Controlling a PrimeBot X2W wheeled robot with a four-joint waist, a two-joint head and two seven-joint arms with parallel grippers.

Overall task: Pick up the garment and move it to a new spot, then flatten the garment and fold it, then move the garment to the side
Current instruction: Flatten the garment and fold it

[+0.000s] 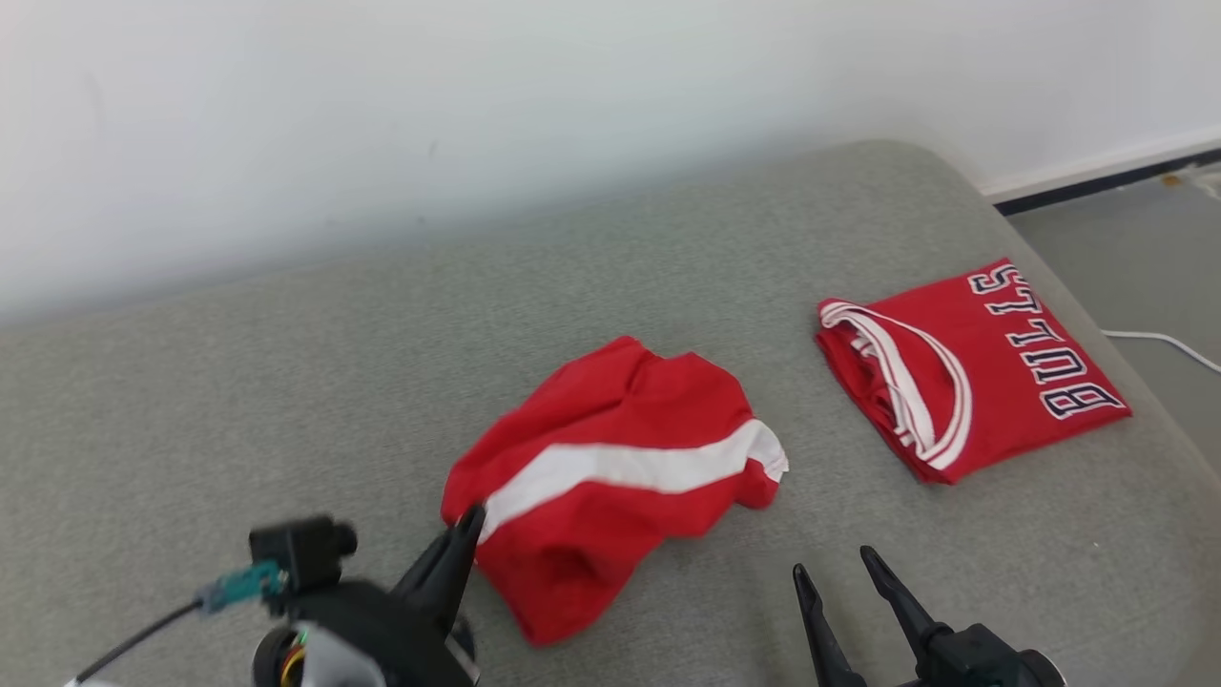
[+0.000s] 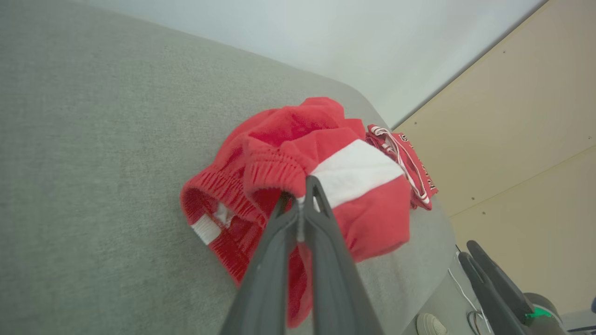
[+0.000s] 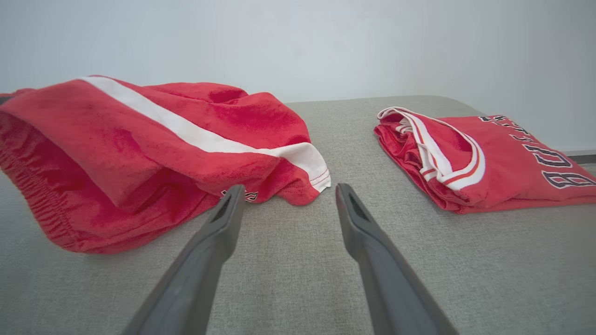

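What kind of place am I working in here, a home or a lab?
Probably an indoor test room rather than a lived-in home: a grey fabric-covered pad against a bare white wall, a loose white cable on the floor, and two red garments, crumpled shorts and a folded jersey.

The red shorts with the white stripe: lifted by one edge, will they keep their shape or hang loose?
Probably hang loose: the red shorts lie crumpled in soft folds, so they look floppy. They seem light, since the thin cloth bunches where the left gripper pinches it. Likely not slippery on the grey textured cushion.
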